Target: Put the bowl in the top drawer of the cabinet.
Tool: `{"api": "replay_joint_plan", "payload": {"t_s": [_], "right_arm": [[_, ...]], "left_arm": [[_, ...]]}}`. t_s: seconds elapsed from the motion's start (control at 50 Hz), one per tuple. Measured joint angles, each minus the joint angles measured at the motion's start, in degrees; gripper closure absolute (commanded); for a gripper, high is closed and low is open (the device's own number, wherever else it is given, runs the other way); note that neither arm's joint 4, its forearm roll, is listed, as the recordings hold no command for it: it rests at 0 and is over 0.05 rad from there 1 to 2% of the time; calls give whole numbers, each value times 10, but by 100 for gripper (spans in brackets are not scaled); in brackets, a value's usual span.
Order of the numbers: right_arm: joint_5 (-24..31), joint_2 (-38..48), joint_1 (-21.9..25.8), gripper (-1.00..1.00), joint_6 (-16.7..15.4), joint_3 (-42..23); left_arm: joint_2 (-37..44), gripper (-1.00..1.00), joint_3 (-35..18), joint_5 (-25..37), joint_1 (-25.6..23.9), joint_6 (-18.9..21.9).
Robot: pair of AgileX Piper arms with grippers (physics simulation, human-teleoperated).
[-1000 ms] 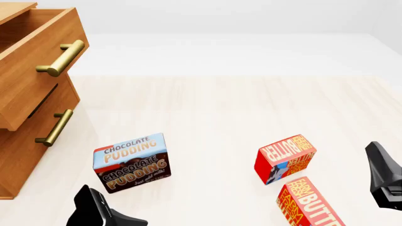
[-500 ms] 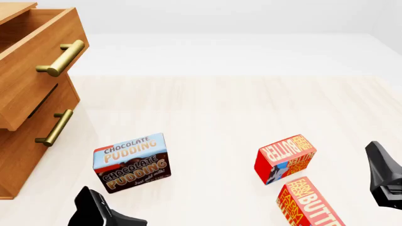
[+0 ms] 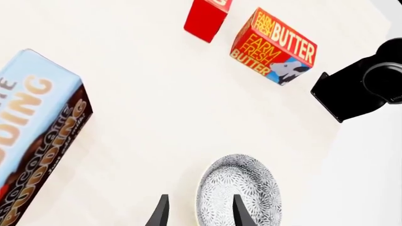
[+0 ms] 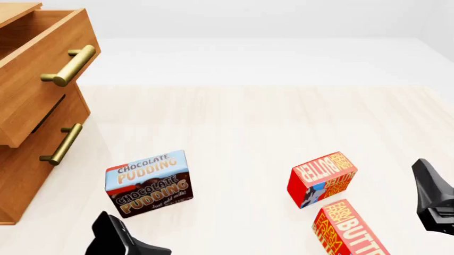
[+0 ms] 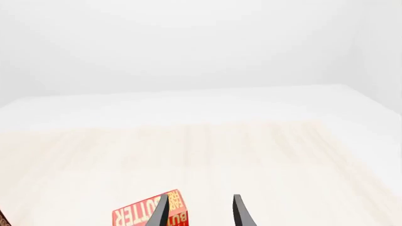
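Observation:
The bowl point(image 3: 242, 195), small, round and grey-speckled, rests on the table in the left wrist view; the front view does not show it. My left gripper point(image 3: 199, 214) is open, its two fingers straddling the bowl's rim, one outside and one over the inside. The left arm point(image 4: 117, 241) shows at the front view's near edge, the right arm at its right edge. The cabinet point(image 4: 25, 170) stands at far left with its top drawer point(image 4: 39, 58) pulled out. My right gripper point(image 5: 199, 214) is open and empty, at the table's right side.
A chocolate pudding box point(image 4: 149, 183) stands near the left arm, between it and the cabinet. Two red butter boxes point(image 4: 320, 179) point(image 4: 349, 229) stand at right, close to the right arm point(image 4: 434, 202). The lower drawer point(image 4: 50, 141) is shut.
The left arm has shifted slightly right and lower in the front view. The right arm, boxes and drawer are unchanged.

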Motion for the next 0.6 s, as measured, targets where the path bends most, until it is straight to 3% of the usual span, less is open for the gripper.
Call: {"api": "replay_joint_plan", "payload": {"t_s": [0.6], "right_arm": [[-8, 14, -3, -100, -1, 0]], "left_arm": [[53, -100, 15, -56, -7, -20]]}}
